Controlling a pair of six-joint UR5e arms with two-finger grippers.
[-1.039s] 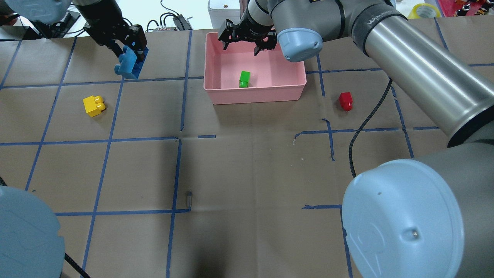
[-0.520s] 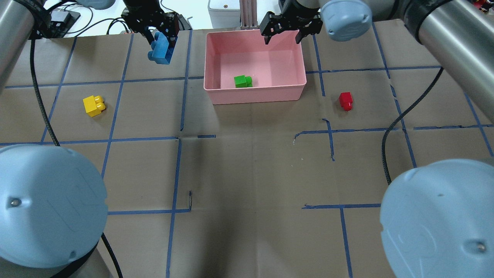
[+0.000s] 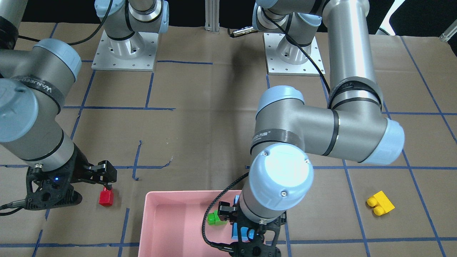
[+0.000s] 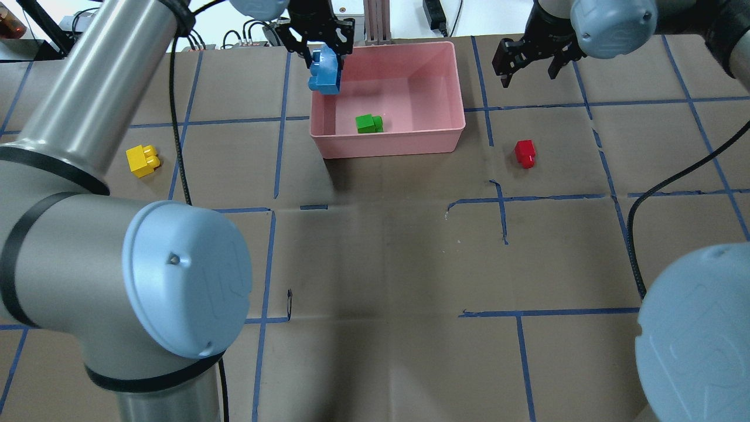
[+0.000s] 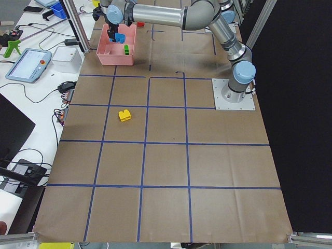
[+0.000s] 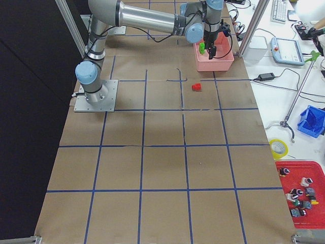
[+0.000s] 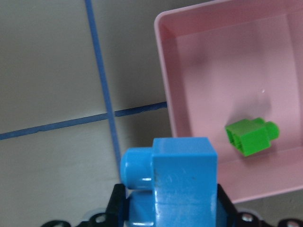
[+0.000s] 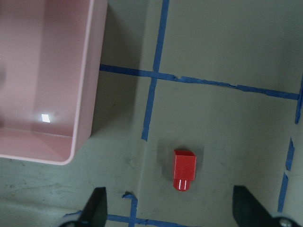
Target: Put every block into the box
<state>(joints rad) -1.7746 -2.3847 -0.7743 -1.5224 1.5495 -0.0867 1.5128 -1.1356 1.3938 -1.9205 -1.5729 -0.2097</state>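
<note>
The pink box [image 4: 389, 143] stands at the table's far middle, with the green brick [image 4: 369, 123] lying inside. My left gripper [image 4: 321, 55] is shut on the blue brick [image 4: 325, 73] and holds it above the box's left wall near the far corner. The left wrist view shows the blue brick [image 7: 177, 182], the box wall [image 7: 163, 71] and the green brick [image 7: 251, 137]. My right gripper [image 4: 530, 64] is open and empty, to the right of the box and above the red brick [image 4: 525, 153]. The red brick also shows in the right wrist view [image 8: 184, 169]. The yellow brick [image 4: 142, 160] lies at the far left.
Blue tape lines cross the brown paper cover. The right arm's black cable [image 4: 662, 187] hangs over the right side. An aluminium post [image 4: 378, 20] stands just behind the box. The arm bases [image 3: 123, 53] are bolted on the robot's side.
My left gripper has carried the blue brick rightward to the box's left wall. My right gripper has moved right, from over the box to over the table. The green brick has tipped over.
</note>
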